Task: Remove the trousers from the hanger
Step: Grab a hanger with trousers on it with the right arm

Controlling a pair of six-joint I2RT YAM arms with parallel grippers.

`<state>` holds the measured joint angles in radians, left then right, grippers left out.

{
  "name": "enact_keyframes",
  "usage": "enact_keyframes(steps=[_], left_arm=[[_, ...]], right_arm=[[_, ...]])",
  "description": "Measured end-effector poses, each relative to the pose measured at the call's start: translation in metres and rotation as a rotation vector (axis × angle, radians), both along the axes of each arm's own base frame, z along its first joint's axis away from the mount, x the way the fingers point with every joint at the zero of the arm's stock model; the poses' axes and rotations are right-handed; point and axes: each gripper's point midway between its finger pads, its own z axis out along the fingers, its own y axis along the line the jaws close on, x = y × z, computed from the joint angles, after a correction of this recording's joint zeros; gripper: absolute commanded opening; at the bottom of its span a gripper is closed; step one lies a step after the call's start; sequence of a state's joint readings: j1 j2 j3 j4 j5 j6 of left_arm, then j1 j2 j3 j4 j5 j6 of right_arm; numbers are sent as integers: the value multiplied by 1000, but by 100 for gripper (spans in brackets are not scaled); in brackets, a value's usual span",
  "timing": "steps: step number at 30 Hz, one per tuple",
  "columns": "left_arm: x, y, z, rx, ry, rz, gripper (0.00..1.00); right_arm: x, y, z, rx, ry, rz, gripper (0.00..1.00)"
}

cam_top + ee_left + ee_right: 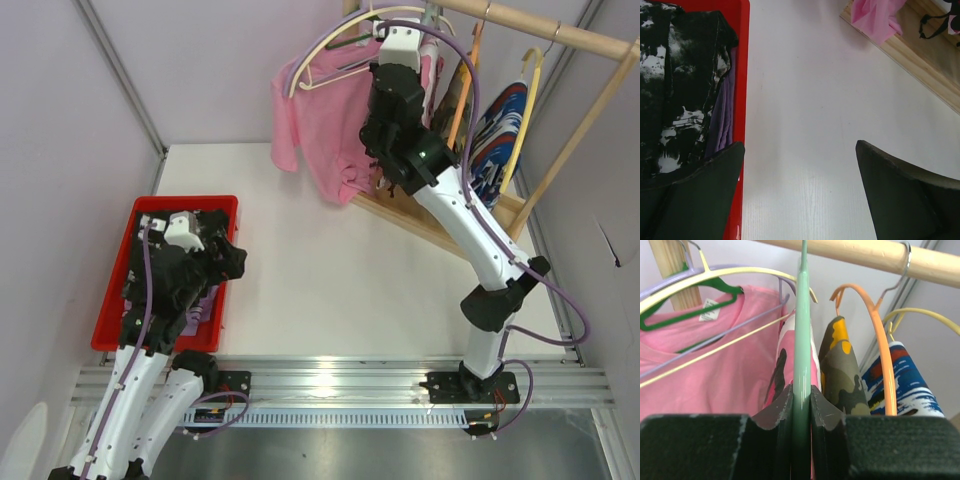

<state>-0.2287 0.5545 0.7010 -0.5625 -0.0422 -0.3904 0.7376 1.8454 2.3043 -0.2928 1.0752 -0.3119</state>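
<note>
- Clamping the mint-green hanger (802,340) edge-on, the right gripper (801,405) is clenched on the thin plastic, one finger on each face; the hanger rises across the wooden rail (880,255), and its hook is out of view.
- The pink-and-black camouflage trousers (781,365) hang from that hanger, just left of the grip; the yellow-olive camouflage trousers (842,370) hang close on the right under an orange hanger (880,340); the blue, white and red print trousers (910,380) hang further right.
- The left gripper (800,190) is released, its fingers spread wide over the table (815,125) at the edge of the red bin (740,50); the bin holds a black-and-white garment (675,75) and a purple garment (722,120).
- Likely step: lifting this hanger off the rail so the trousers can be pulled free.
- Risk: the grip is on a narrow, smooth edge; a twist or sideways pull could make the hanger pivot or slip between the fingers.
- Risk: the neighbours are crowded; swinging outward could snag the orange hanger or drag the yellow-olive pair along.
- Risk: the pink T-shirt (715,370) and its hangers sit just beside on the left; a move that way could catch them.
- Risk: tilting the hanger steeply could slide the trousers off early, onto the table instead of into the bin.
</note>
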Motion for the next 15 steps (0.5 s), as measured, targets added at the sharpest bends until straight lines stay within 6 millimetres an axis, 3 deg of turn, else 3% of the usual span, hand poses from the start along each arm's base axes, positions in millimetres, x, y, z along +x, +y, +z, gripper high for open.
enact_keyframes(steps=[15], left_arm=[[0, 0, -1, 1, 2, 0, 99]], right_arm=[[-32, -29, 4, 21, 4, -42, 0]])
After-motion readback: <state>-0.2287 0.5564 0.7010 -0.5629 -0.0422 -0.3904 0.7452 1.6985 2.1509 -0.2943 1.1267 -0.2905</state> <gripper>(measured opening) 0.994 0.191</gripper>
